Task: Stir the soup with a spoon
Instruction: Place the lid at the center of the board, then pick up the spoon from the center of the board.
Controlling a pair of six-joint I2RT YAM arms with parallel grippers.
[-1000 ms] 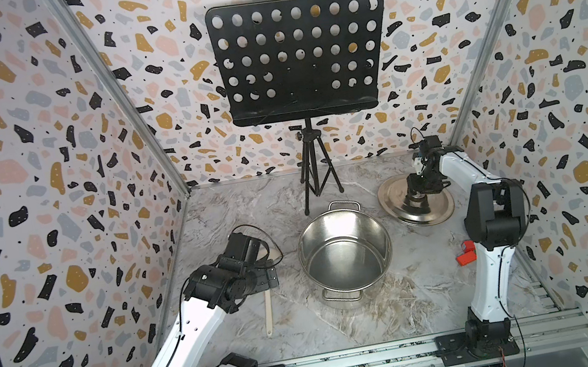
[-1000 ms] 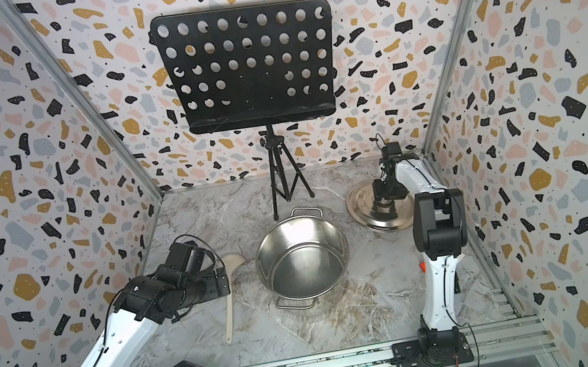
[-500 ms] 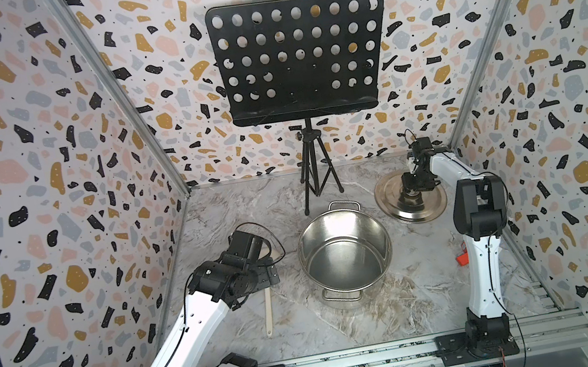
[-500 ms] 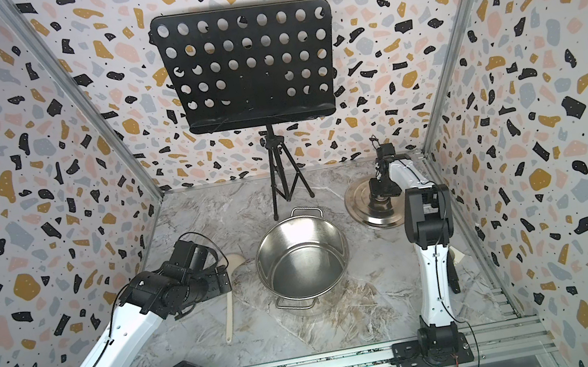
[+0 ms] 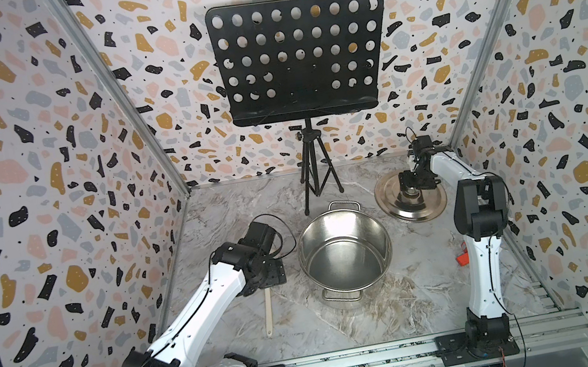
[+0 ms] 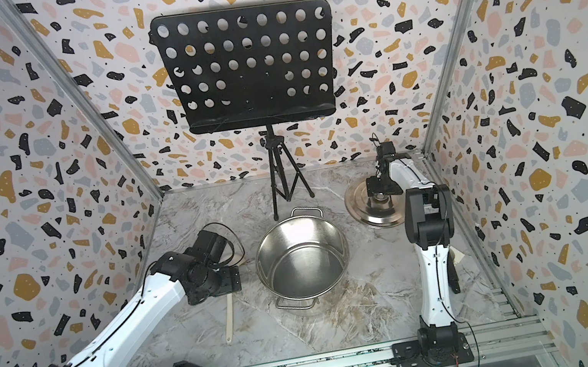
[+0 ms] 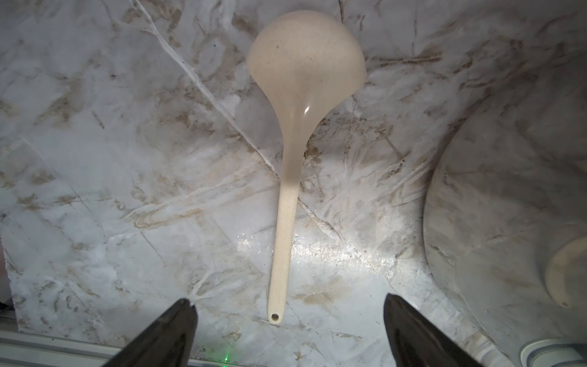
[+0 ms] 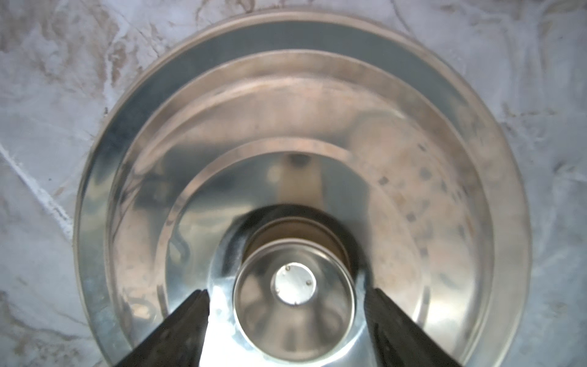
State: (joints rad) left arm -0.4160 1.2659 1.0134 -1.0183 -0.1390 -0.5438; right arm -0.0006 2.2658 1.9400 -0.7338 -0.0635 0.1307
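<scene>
Changes from a second ago:
- The right arm point(image 5: 480, 242) has pulled its elbow in. Its lower link now stands nearly upright over the base, where earlier it leaned toward the side wall.
- The left arm point(image 5: 204, 308) has swung its rear joint into view and moved its wrist slightly toward the pot point(image 5: 336, 226).
- We see no shift in pot or ladle point(image 7: 287, 197). The lid point(image 5: 421, 207) has moved slightly, if at all.

Pose now:
- The left arm reaches low and forward, with its wrist over the ladle's bowl end.
- The left pincer point(image 7: 288, 300) is spread wide. The handle tip lies between the fingers point(image 7: 171, 330), touching neither.
- The right forearm angles down onto the lid.
- The right pincer point(image 8: 286, 294) straddles the knob point(image 8: 295, 302), with its fingers standing just clear of it on both sides. It holds nothing.

Task items:
- The ladle lies flat on the surface point(image 5: 404, 295), just beside the pot on the robot's left. In both top views only the handle point(image 6: 230, 316) shows.
- The pot sits mid-surface, with bare metal inside.
- The lid lies on the surface behind the pot, toward the right.
</scene>
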